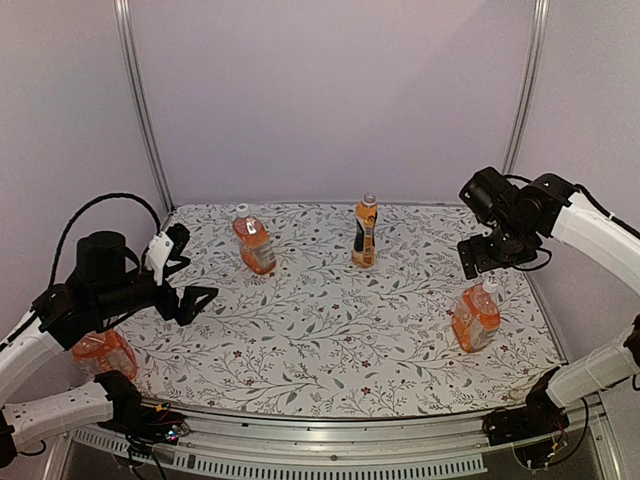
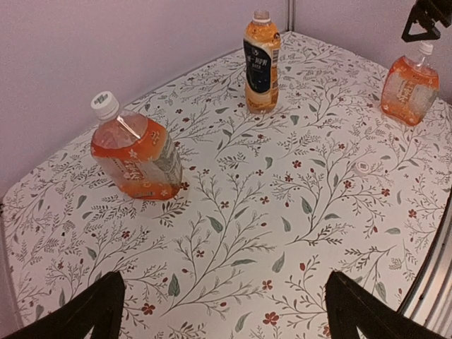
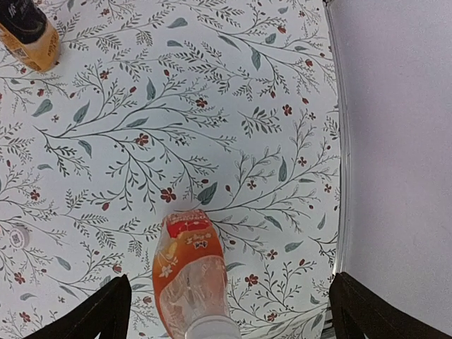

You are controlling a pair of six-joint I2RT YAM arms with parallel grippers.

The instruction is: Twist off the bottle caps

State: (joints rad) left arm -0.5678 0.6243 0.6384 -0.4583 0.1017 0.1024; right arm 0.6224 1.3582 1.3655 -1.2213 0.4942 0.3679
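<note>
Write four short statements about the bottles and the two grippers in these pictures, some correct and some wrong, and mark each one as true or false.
1. The left gripper and the right gripper are both open and empty. True.
2. The tall slim bottle lies on its side. False: it stands upright.
3. The right gripper hangs above the right squat bottle without touching it. True.
4. The back-left squat bottle has no cap. False: its white cap is on it.
</note>
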